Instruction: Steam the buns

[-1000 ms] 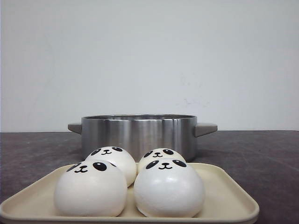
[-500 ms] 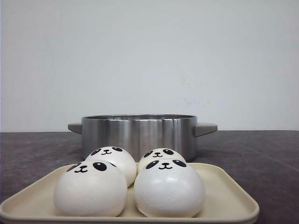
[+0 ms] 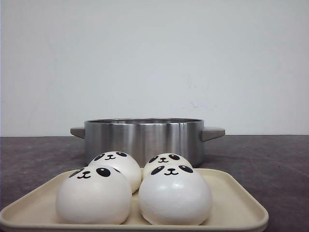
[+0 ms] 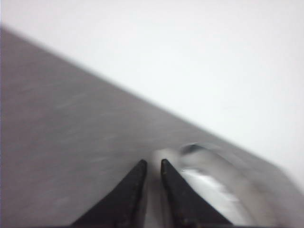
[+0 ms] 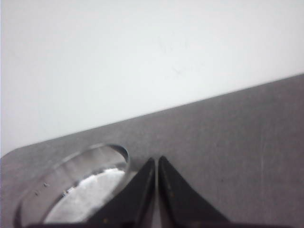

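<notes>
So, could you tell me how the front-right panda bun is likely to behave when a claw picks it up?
The front-right panda bun looks smooth and domed, so narrow claw tips may slip off its curved sides. It bulges like something soft, so it probably squashes under a squeeze. It presses against neighbouring buns on the tray, so lifting it may nudge them.

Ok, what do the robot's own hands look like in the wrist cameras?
Each shows two black, smooth, wedge-shaped fingers tapering to narrow tips: left hand, blurred, and right hand. No cables, markings or arm links show; neither arm appears in the front view.
</notes>
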You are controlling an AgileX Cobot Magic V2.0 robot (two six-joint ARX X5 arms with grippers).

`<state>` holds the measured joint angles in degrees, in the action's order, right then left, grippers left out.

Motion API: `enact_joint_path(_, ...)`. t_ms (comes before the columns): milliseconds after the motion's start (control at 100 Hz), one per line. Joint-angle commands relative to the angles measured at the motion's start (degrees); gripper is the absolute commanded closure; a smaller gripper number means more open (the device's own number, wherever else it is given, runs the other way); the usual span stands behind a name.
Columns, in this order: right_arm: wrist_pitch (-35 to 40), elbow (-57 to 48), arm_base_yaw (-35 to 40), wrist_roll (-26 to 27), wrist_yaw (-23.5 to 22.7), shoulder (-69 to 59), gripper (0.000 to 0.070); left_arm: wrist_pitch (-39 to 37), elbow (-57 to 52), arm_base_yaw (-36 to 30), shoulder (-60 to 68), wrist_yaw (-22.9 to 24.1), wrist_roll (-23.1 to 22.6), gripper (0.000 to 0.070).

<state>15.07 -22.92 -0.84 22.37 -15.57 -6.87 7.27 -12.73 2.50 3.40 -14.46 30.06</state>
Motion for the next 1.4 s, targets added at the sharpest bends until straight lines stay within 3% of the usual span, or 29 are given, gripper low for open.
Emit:
enact_joint_path(0,3.2,-6.8,0.0,-4.0,-0.8,-4.5,0.0696,2.3,-6.1,0.1,3.2,-3.8,0.0,0.0689)
enact_joint_path(100,8.2,-15.5,0.0,-5.9,-2.0,-11.9,0.0696,9.5,-17.0,0.1,10.8,-6.9,-6.1,0.0689)
enact_joint_path(230,10.6,-22.2,0.0,-6.8,-4.7,-18.8,0.0696,16.9,-29.9,-0.2,20.7,-7.2,-15.9,0.0689)
enact_joint_path(300,10.5,-23.6,0.3,-6.8,-6.8,-21.0,0.0668,17.6,-34.0,-0.8,24.4,-7.3,-17.5,0.0643)
enact_joint_path(350,10.1,-24.0,0.7,-6.7,-9.3,-22.3,0.0498,17.6,-35.6,-1.0,26.2,-7.5,-17.4,0.0502)
enact_joint_path(420,9.3,-24.0,1.5,-5.4,-12.6,-23.9,0.0183,17.5,-36.3,-1.0,28.0,-7.9,-16.5,0.0189)
enact_joint_path(450,9.1,-24.0,1.9,-4.2,-13.5,-24.6,0.0109,17.7,-36.3,-1.0,28.5,-8.1,-15.6,0.0045)
enact_joint_path(470,8.9,-24.0,2.3,-3.6,-14.2,-25.1,0.0083,18.0,-36.3,-1.0,28.8,-8.1,-15.4,0.0)
enact_joint_path(600,7.2,-24.0,5.9,-2.8,-15.8,-28.1,0.0068,20.8,-36.3,-2.4,30.2,-8.1,-15.6,0.0)
enact_joint_path(710,6.0,-24.1,11.7,-2.8,-12.5,-31.5,0.0069,21.5,-36.3,-4.5,31.0,-7.8,-17.6,0.0)
enact_joint_path(800,6.2,-24.4,19.7,-2.8,-6.6,-35.6,0.0069,21.5,-36.3,-6.1,31.6,-7.6,-17.9,0.0)
enact_joint_path(940,8.8,-26.0,34.8,-2.6,7.1,-43.5,0.007,22.0,-36.3,-8.2,32.6,-7.6,-17.8,0.0)
enact_joint_path(1040,14.0,-29.1,43.3,0.6,13.9,-51.2,0.0078,22.8,-36.3,-9.4,32.7,-7.6,-17.8,0.0)
enact_joint_path(1210,21.7,-35.4,48.3,4.4,14.1,-64.9,0.0088,23.0,-36.3,-11.3,32.7,-7.6,-17.7,0.0)
enact_joint_path(1390,22.7,-39.1,48.7,6.4,11.1,-75.6,0.017,24.1,-36.3,-13.8,32.5,-7.6,-17.8,0.0)
